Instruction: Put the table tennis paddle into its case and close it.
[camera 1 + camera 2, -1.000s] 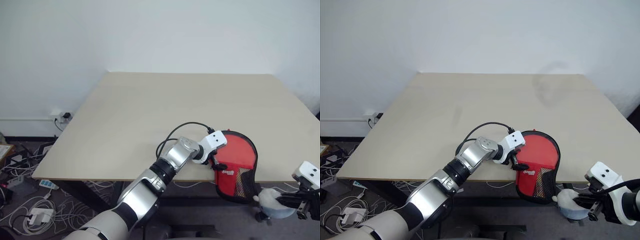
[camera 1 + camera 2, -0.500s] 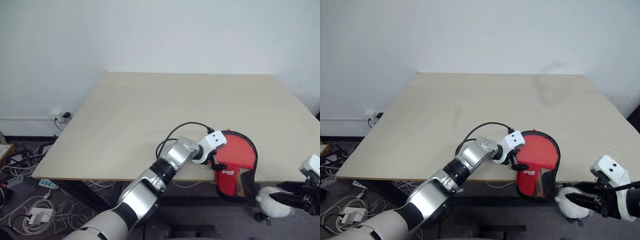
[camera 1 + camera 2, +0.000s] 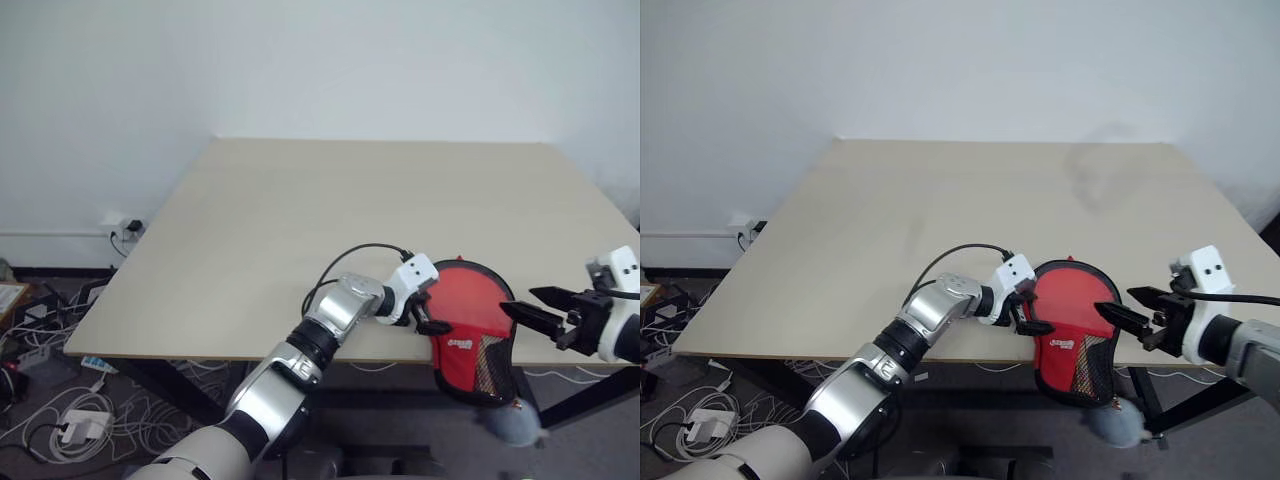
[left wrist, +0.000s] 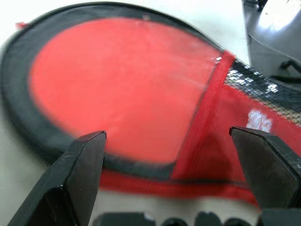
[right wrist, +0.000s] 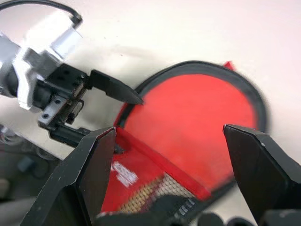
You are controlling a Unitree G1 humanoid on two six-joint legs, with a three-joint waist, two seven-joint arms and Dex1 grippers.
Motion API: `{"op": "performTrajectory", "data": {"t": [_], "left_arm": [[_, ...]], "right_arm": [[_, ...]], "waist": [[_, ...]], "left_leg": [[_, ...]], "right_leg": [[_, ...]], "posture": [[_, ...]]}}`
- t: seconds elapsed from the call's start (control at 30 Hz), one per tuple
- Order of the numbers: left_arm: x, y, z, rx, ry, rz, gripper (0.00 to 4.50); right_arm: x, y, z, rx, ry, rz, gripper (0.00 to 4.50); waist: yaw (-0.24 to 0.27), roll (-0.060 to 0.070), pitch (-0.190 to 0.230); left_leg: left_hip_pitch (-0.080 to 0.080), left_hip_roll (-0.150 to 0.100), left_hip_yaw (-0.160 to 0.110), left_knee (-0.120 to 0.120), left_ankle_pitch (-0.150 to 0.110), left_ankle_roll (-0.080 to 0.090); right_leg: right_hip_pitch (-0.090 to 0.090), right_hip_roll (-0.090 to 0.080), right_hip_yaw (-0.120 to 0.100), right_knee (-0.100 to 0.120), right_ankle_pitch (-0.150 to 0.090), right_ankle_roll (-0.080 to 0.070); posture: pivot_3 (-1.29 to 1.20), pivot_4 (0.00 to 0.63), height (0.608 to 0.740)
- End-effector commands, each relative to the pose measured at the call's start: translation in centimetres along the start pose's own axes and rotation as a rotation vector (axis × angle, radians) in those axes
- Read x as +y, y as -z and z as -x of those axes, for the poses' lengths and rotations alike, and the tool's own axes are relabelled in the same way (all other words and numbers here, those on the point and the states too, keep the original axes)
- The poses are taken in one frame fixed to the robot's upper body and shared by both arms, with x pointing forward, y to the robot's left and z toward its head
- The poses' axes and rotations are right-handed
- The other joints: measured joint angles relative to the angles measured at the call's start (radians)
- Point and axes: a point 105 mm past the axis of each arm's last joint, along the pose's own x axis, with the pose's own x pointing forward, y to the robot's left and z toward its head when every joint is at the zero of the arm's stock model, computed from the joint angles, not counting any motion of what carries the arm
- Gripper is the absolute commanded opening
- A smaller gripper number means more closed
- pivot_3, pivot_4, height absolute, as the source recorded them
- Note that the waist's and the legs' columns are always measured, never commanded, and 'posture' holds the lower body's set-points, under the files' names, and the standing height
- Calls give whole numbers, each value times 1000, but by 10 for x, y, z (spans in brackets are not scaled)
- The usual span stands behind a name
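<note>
The red fabric case with its black zipper rim lies at the table's front edge. Its narrow end with the black mesh patch hangs over that edge. The table tennis paddle is hidden; I cannot tell it apart from the case. My left gripper is open at the case's left rim, one fingertip against the black rim; in the left wrist view the case lies just ahead of the spread fingers. My right gripper is open just right of the case, level with the table and pointing at it.
The beige table stretches away bare behind the case, with a white wall beyond. Cables and power strips lie on the floor to the left. A blurred grey rounded thing sits below the case's hanging end.
My right gripper came up from below the table edge to beside the case and opened. The left gripper shifted slightly left along the case's rim, still open.
</note>
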Motion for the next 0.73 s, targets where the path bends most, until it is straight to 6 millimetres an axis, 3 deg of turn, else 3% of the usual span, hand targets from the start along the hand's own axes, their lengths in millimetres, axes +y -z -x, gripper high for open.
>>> {"op": "performTrajectory", "data": {"t": [0.03, 0.17, 0.4, 0.57, 0.73], "left_arm": [[5, -23, 29, -87, 6, -62, 4500], [4, -16, 71, -87, 30, -124, 4500], [-3, 22, 144, 24, 50, -134, 4500], [9, 49, 165, 79, -70, -51, 4500], [3, 62, 162, 88, -89, -16, 4500]], "right_arm": [[-5, -22, -14, -86, 61, 46, 3940], [1, -36, -29, -122, 48, 51, 3940], [6, -36, -45, -33, 53, 132, 3940], [8, -38, -51, 20, 70, 167, 3940], [-7, -33, -56, 84, 134, 162, 3940]], "waist": [[-6, 4, 2], [-8, 7, 4], [-10, 11, 6], [-3, 12, 7], [0, 11, 8]], "left_leg": [[0, 0, 0, 0, 0, 0], [0, 0, -1, -1, 0, -1], [1, 0, 0, -2, 0, -1], [3, 0, -1, -2, 2, -3], [4, 0, -1, -2, 2, -4]], "right_leg": [[-1, 0, -1, 0, 0, 0], [-3, 0, -1, -1, 1, -1], [-3, 1, -3, -2, 2, -3], [0, 1, -5, -2, 3, -5], [1, 1, -5, -2, 3, -5]], "posture": [[0, 0, 716], [0, 0, 716], [0, 0, 716], [0, 0, 716], [0, 0, 716]]}}
